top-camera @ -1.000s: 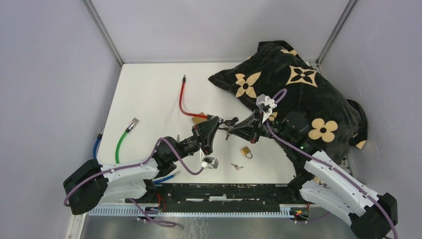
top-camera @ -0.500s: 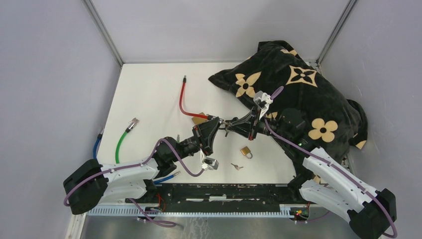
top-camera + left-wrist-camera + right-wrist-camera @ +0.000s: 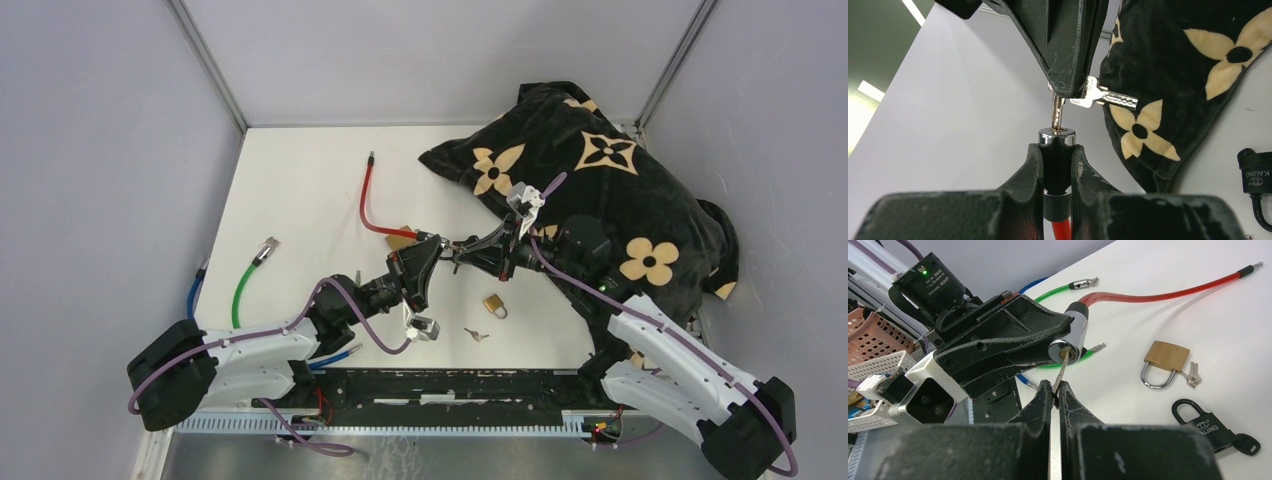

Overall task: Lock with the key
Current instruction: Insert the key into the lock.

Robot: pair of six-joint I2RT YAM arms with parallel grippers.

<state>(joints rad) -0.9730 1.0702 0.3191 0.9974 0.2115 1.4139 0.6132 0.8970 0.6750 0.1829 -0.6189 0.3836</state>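
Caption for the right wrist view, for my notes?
Right gripper holds a key at the keyhole of a red cable lock gripped by the left gripper.

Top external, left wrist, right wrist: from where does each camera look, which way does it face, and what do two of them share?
Top external: above and behind the bases, looking down on the table; both arms show, left gripper facing right gripper.
Left wrist: on the left arm, looking along its own fingers to the lock cylinder they clamp.
Right wrist: on the right arm, looking along its own fingers to the key at that cylinder's keyhole.
Shared: both wrist views show key, cylinder and black padlock.
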